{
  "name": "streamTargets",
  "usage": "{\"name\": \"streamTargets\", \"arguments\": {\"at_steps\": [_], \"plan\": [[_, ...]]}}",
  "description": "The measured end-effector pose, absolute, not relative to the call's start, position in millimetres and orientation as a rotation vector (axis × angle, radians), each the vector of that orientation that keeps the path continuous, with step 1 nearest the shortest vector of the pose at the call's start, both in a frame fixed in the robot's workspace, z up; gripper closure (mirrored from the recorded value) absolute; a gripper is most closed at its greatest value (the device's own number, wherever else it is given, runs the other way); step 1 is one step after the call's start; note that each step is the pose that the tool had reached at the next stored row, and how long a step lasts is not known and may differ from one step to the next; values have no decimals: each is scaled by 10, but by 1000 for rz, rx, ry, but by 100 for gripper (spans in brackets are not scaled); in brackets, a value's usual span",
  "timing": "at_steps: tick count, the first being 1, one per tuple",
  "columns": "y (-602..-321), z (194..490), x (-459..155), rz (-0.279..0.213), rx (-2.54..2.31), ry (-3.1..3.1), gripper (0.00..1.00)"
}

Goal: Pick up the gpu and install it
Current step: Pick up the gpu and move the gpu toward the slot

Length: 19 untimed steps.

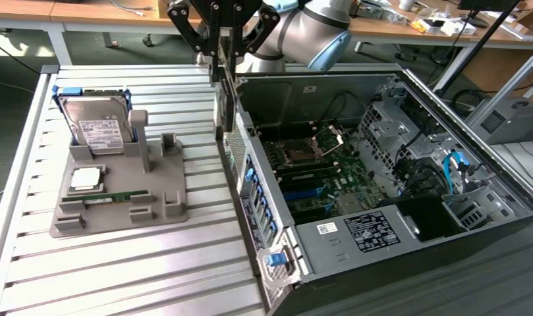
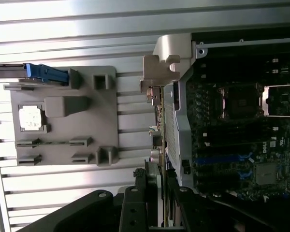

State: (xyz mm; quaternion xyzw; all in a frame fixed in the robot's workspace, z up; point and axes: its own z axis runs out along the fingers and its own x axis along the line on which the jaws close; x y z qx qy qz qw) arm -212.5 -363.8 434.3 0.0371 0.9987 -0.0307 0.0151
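Note:
My gripper (image 1: 221, 56) is shut on the gpu (image 1: 221, 105), which hangs on edge with its length running level. It hovers above the near side wall of the open computer case (image 1: 266, 197), by the back corner. In the wrist view the gpu (image 2: 160, 125) shows edge-on as a thin green strip. Its silver bracket (image 2: 166, 53) is at the far end and the black fingers (image 2: 137, 203) clamp the near end. The card lies along the case wall, beside the motherboard (image 2: 232, 145), whose slots (image 1: 315, 187) stand bare.
A grey holder (image 1: 116, 191) on the slatted metal table (image 1: 143, 270) carries a hard drive (image 1: 97, 125), a processor chip (image 1: 84, 178) and a memory stick (image 1: 108, 197). Drive cages and cables (image 1: 433, 164) crowd the case's far side.

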Motion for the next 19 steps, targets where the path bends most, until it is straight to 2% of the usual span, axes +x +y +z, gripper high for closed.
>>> {"name": "streamTargets", "arguments": {"at_steps": [19], "plan": [[-3638, 4334, -2001, -121, 115, 3106, 73]]}}
